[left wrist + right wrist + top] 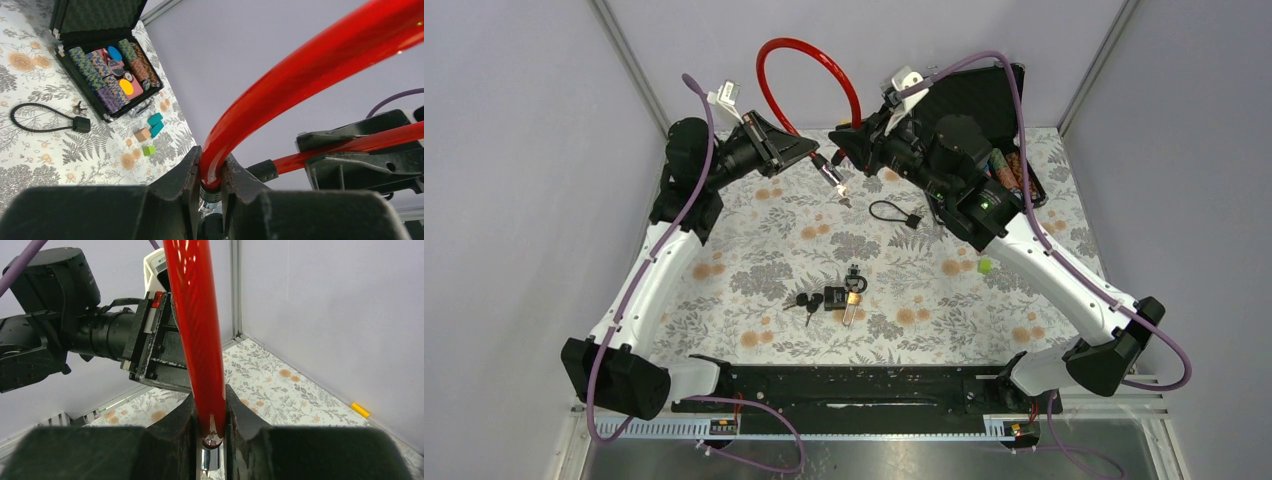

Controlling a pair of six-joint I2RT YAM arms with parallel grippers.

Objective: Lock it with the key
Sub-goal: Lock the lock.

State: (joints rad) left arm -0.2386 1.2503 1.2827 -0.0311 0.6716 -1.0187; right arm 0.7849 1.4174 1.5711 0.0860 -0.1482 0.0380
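Observation:
A red cable lock [809, 70] arches up at the back of the table, held between both grippers. My left gripper [812, 152] is shut on one end of the cable [235, 125], just above a black collar and silver fitting. From that end the lock body [829, 172] sticks out over the cloth, with what looks like a small key [844, 196] at its tip. My right gripper [849, 140] is shut on the other end of the cable [200, 340], whose silver pin [210, 462] shows below the fingers. The two ends are close but apart.
A small black cable lock [894, 213] lies mid-table. A padlock [839, 295] with loose keys [806, 302] lies nearer the front. An open black case [1021, 120] of poker chips stands at the back right. A green block [985, 266] lies right of centre.

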